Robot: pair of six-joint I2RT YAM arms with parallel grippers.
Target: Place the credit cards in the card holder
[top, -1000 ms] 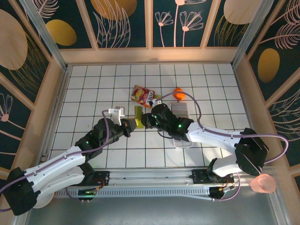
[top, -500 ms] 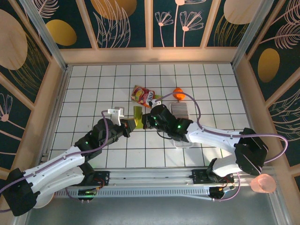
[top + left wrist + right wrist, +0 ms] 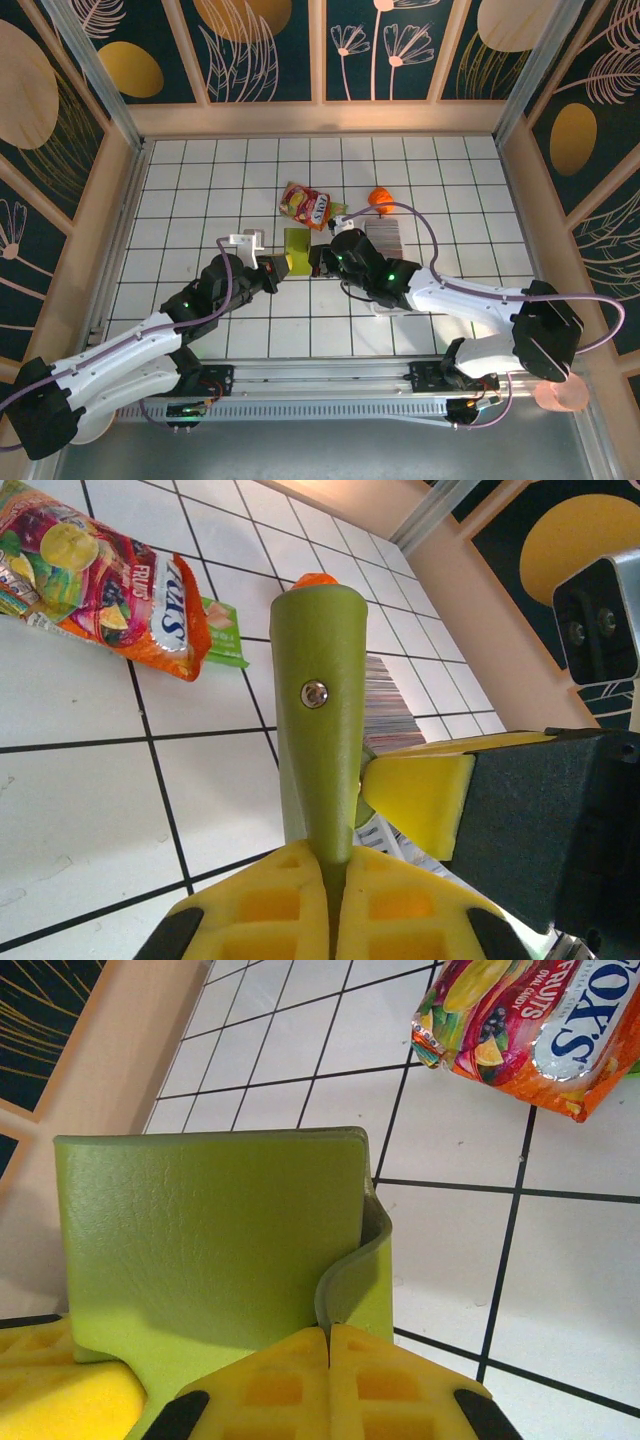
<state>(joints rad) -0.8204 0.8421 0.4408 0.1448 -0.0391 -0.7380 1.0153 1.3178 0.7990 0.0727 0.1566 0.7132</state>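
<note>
The olive-green card holder (image 3: 295, 243) is held off the table between both grippers. My left gripper (image 3: 279, 268) is shut on its near edge; in the left wrist view the card holder (image 3: 318, 720) stands edge-on, rising from the left gripper (image 3: 335, 865). My right gripper (image 3: 318, 258) is shut on a curled flap of the card holder (image 3: 210, 1230), which is pinched in the right gripper (image 3: 330, 1335). The credit cards (image 3: 383, 235) form a striped block behind the right arm, and the credit cards (image 3: 390, 695) lie past the holder.
A colourful snack bag (image 3: 308, 205) lies just beyond the holder, with an orange ball (image 3: 380, 197) to its right. A small white camera mount sits on top of the left gripper. A green packet (image 3: 225, 640) pokes out from under the bag.
The right arm has shifted slightly to the right, its gripper now pinching the holder. The left arm has barely moved.
</note>
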